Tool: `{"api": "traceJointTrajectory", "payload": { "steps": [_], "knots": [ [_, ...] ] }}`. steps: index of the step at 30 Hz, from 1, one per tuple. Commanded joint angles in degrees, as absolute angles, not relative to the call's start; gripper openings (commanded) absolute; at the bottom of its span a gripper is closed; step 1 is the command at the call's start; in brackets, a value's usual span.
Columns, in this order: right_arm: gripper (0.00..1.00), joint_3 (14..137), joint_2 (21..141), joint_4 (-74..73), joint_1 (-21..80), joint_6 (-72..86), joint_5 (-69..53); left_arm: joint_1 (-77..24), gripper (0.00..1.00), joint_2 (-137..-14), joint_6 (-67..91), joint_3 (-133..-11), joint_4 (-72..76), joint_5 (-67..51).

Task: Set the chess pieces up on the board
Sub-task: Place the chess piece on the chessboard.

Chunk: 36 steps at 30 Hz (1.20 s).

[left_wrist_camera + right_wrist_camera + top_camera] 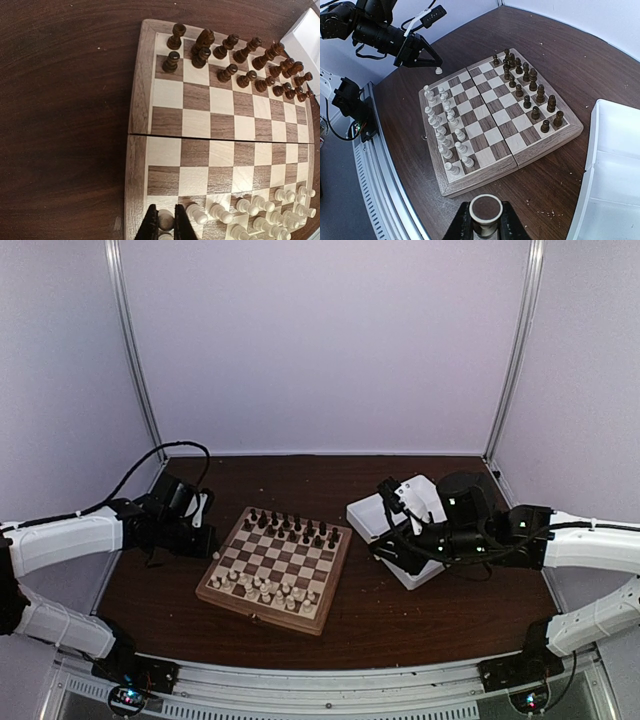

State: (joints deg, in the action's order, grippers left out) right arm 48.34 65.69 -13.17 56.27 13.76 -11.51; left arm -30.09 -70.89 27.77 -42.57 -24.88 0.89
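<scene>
The worry I have is at the bottom of the left wrist view. The left hand [165, 215] is closed tight on one cream piece [165, 221] over the corner of the board [470, 180], and the next cream piece [197, 214] stands just beside its finger. If the hand comes down off-centre or its jaws spread wide on letting go, I think that neighbour gets knocked over, or the tiny piece lands half on the frame and topples. The right hand [486, 214], low in its own view, is nearly shut on a round piece [486, 207] with a pale rim and a dark centre. I cannot tell which colour set it belongs to. It hangs over the surface [380, 630] between the board and the tray [615, 150], and a low pass across the board could sweep the standing rows. Both arms heading for the same crowded rows could also get in each other's way. By my count there is one board, in the middle of the overhead view, and one white tray to its right. Sixteen dark pieces [245, 77] stand along the far edge. About fourteen cream pieces [257, 204] stand in two rows along the near edge, though they crowd too closely for an exact count. One piece sits in each hand.
</scene>
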Motion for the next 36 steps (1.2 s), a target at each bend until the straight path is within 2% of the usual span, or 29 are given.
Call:
{"api": "traceJointTrajectory", "payload": {
  "steps": [1, 9, 36],
  "knots": [
    [0.06, 48.1, 64.9, -12.0, 56.4, 14.3, -10.3, -29.6, 0.00, -70.1, 28.6, -41.7, -21.3, 2.2],
    [0.06, 48.2, 65.6, -11.6, 56.4, 14.5, -10.8, -29.6, 0.00, -70.5, 28.8, -38.3, -16.2, -2.1],
    [0.05, 47.5, 65.2, -10.8, 56.4, 15.7, -11.0, -29.6, 0.00, -72.6, 29.0, -33.8, -12.0, -2.5]
  ]
}}
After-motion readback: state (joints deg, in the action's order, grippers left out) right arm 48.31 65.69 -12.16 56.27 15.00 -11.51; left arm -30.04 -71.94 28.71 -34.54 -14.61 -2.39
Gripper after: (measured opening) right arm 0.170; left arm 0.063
